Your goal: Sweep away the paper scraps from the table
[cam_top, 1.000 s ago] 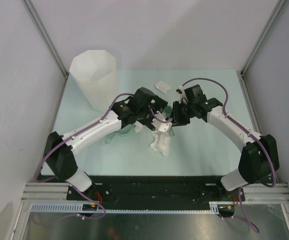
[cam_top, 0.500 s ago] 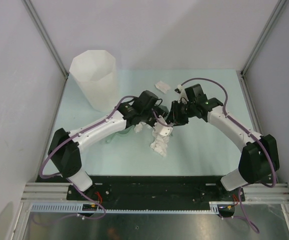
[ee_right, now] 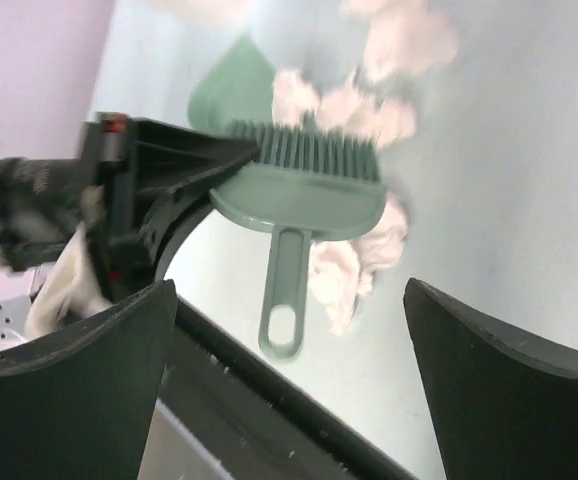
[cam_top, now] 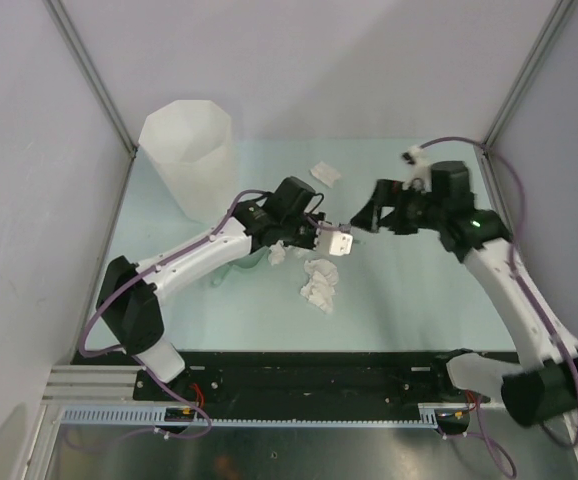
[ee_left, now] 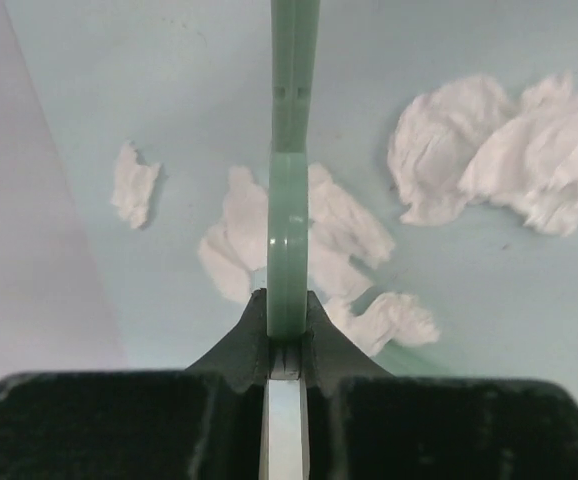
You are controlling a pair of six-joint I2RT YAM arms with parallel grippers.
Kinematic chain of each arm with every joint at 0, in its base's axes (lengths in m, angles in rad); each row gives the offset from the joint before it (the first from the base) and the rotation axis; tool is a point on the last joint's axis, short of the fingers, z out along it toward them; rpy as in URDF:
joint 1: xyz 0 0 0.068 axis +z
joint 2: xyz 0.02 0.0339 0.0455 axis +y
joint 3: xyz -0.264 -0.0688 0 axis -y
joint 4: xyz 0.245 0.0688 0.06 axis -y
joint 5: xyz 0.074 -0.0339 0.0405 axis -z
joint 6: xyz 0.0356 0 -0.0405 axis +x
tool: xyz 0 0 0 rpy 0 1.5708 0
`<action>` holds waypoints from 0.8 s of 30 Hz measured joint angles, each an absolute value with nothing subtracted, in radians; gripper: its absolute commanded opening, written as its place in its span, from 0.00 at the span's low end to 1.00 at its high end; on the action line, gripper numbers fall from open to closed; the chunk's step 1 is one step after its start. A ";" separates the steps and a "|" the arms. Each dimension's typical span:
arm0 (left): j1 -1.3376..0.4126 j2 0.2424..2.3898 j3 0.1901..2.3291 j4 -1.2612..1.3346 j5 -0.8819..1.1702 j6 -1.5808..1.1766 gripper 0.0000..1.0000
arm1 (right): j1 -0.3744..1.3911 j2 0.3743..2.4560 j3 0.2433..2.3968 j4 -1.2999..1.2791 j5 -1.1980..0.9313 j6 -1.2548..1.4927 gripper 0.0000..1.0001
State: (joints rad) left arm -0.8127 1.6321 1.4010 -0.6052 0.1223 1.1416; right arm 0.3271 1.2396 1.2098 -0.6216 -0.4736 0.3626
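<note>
My left gripper (cam_top: pixel 319 236) is shut on a pale green hand brush (cam_top: pixel 338 242) well above the table (cam_top: pixel 419 285). In the left wrist view the brush (ee_left: pixel 291 180) runs edge-on straight up from the closed jaws (ee_left: pixel 289 300). The right wrist view shows its bristles and looped handle (ee_right: pixel 299 195) with the left gripper (ee_right: pixel 169 175) clamped on one end. My right gripper (cam_top: pixel 368 216) hangs open to the right of the brush, nothing between its fingers (ee_right: pixel 289 300). Paper scraps lie below the brush: a large wad (cam_top: pixel 319 284), a small one (cam_top: pixel 278 255), one farther back (cam_top: pixel 324 172), others (ee_left: pixel 489 150) (ee_left: pixel 134 185).
A tall white faceted bin (cam_top: pixel 187 155) stands at the back left corner. A green dustpan (cam_top: pixel 252 263) lies partly under the left arm, and shows behind the brush (ee_right: pixel 227 92). Grey walls and frame rails bound the table; the black front rail (ee_right: pixel 299 410) runs along the near edge.
The left gripper closed on the brush. The right gripper opened, let go of it and drew back to the right and up, its arm swinging outward.
</note>
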 measured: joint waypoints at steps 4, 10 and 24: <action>-0.777 1.612 1.444 -0.639 0.243 0.944 0.00 | 0.255 1.004 1.214 -0.606 -0.450 0.284 1.00; -0.694 1.493 1.457 -0.673 0.563 0.685 0.00 | 0.260 0.798 1.220 -0.599 -0.588 0.122 0.94; -0.690 1.411 1.430 -0.722 0.817 0.531 0.00 | 0.341 0.996 1.222 -0.485 -0.853 0.075 0.70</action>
